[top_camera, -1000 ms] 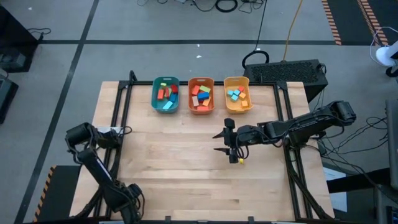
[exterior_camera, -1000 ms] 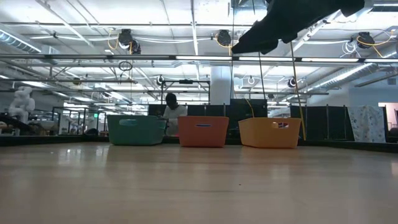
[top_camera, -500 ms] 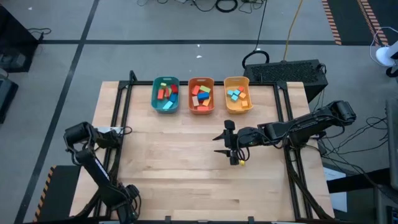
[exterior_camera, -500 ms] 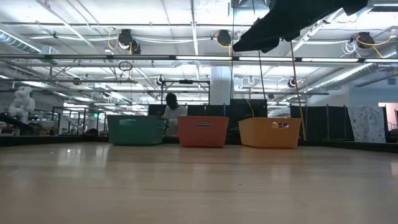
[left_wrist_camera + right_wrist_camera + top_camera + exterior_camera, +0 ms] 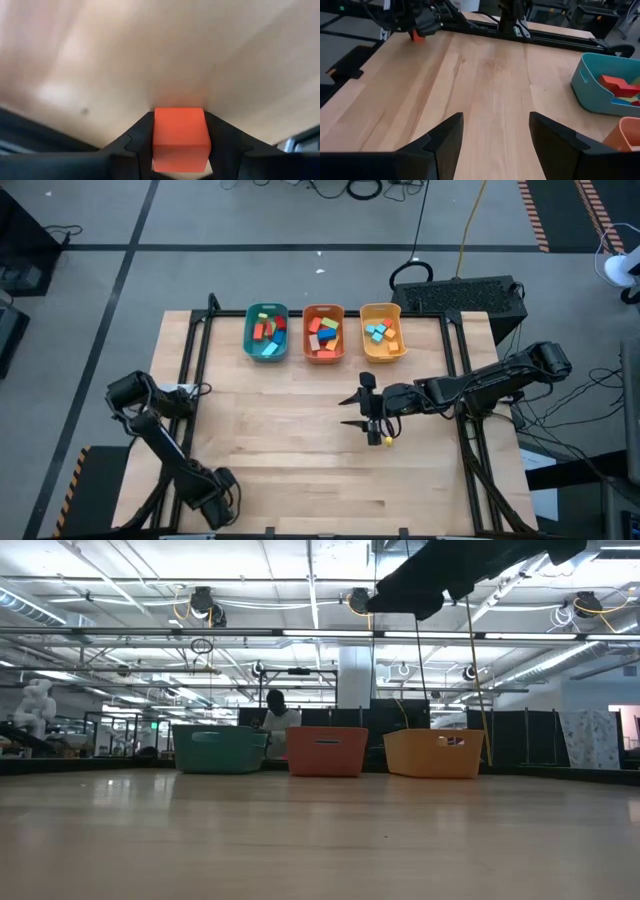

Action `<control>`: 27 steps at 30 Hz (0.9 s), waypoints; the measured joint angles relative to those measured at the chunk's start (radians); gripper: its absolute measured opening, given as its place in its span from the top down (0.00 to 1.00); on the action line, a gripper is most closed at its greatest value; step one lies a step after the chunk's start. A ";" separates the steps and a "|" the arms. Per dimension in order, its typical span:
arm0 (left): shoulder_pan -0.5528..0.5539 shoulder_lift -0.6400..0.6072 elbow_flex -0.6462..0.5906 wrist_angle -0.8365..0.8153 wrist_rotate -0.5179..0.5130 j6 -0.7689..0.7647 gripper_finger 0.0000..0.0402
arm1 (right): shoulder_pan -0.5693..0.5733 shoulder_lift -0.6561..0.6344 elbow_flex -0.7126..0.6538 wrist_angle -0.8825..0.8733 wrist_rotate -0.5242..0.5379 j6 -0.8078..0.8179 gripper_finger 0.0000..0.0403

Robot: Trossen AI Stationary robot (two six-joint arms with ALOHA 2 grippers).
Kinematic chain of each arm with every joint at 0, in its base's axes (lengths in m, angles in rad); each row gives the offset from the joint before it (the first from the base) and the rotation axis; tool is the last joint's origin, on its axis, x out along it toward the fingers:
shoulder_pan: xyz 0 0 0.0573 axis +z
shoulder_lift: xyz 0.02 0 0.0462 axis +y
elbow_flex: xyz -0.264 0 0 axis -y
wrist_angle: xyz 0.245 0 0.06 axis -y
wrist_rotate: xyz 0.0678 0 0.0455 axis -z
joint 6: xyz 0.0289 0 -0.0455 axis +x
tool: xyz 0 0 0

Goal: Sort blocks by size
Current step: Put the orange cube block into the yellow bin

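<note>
An orange-red cube block (image 5: 180, 134) sits between the fingers of my left gripper (image 5: 179, 116), which is shut on it. This gripper (image 5: 218, 502) stands low over the table's near left part. The right wrist view shows the cube (image 5: 417, 36) far off under that gripper. My right gripper (image 5: 350, 410) hovers open above the table's middle right, its fingers (image 5: 451, 134) holding nothing. Several coloured blocks lie in the teal bin (image 5: 266, 332), the orange bin (image 5: 323, 332) and the yellow bin (image 5: 382, 330). My left gripper pinches the cube by two opposite side faces (image 5: 158, 131) between its two fingers. The fingers come steeply from above, pointing down at the tabletop. The cube sits square between them, close to the wood; whether it rests on the table I cannot tell.
The three bins stand side by side at the table's far edge (image 5: 220, 750), (image 5: 327, 751), (image 5: 433, 753). Bare wooden tabletop (image 5: 290, 440) spreads between them and the near edge. A black frame rail (image 5: 555, 36) runs along the table's left side. A person shows in the room behind the bins.
My left gripper has shifted a little toward the table's right along the near edge and sunk slightly.
</note>
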 joint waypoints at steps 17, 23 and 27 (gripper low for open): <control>0.211 -0.151 -0.002 -0.009 -0.591 0.293 0.64 | 0.149 0.197 -0.001 0.259 0.204 -0.047 0.53; 0.326 -0.202 -0.003 0.050 -0.713 0.478 0.64 | 0.223 0.293 -0.001 0.422 0.279 -0.218 0.60; 0.401 -0.207 -0.003 0.158 -0.746 0.620 0.64 | 0.256 0.342 0.000 0.485 0.360 -0.278 0.65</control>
